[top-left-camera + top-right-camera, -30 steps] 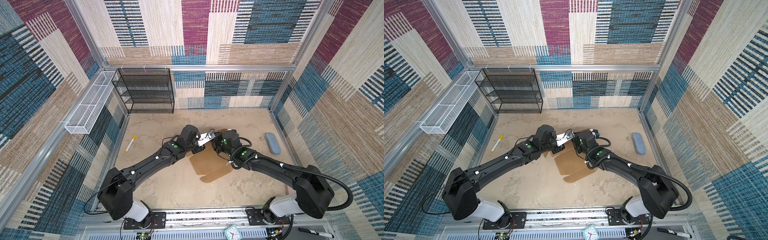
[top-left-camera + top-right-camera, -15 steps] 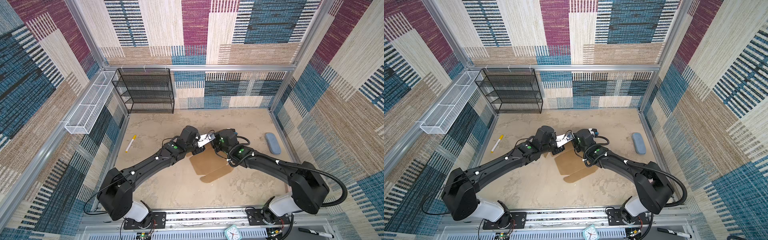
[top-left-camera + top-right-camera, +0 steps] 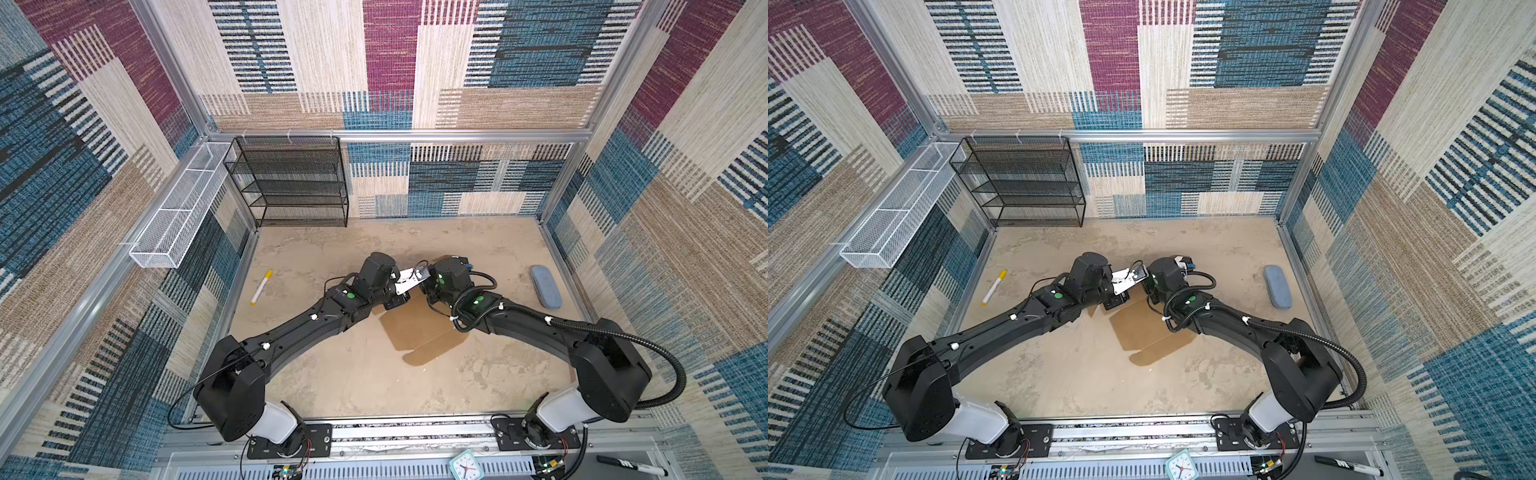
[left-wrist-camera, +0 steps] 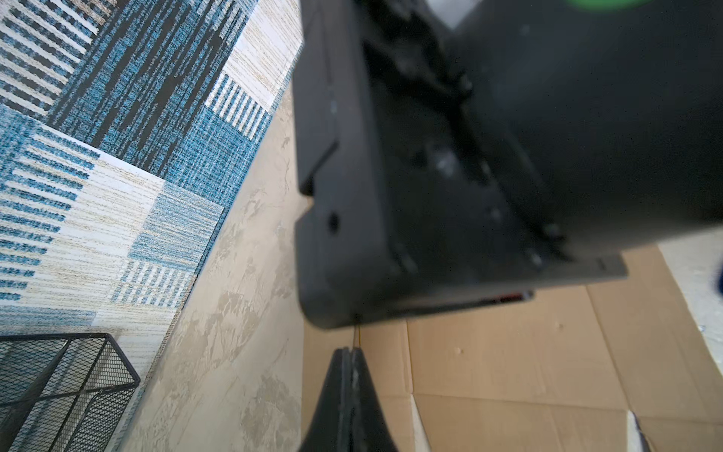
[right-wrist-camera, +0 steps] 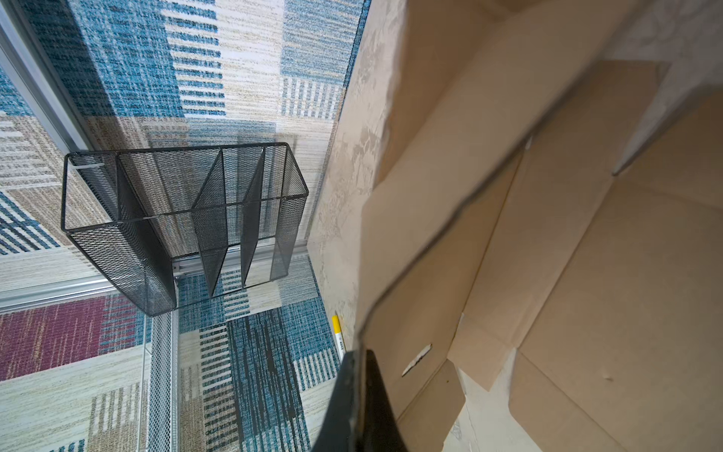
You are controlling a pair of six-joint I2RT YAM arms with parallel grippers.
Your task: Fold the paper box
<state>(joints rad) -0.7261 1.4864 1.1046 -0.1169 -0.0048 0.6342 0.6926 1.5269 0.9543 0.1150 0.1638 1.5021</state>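
The paper box (image 3: pixel 424 332) is a flat brown cardboard sheet with flaps, lying mid-table in both top views (image 3: pixel 1150 330). Both wrists meet over its far edge. My left gripper (image 4: pixel 349 349) is shut, and a thin cardboard edge runs out from between its tips. It stands over the sheet's far left corner (image 3: pixel 397 302). My right gripper (image 5: pixel 359 352) is shut on the rim of a raised flap (image 5: pixel 489 188), seen edge-on and running away from the fingers. In the top views the right wrist hides its own jaws. The black body of the right wrist (image 4: pixel 508 156) sits just ahead of the left fingers.
A yellow-capped marker (image 3: pixel 261 286) lies at the left, a blue-grey case (image 3: pixel 545 286) at the right. A black mesh rack (image 3: pixel 291 183) stands at the back left, and a white wire basket (image 3: pixel 178 216) hangs on the left wall. A small clock (image 3: pixel 465 465) and a black marker (image 3: pixel 631 466) lie on the front rail.
My right gripper has closed onto the flap's rim, and its wrist has edged closer to the left gripper. The left arm has stayed put, shut throughout.
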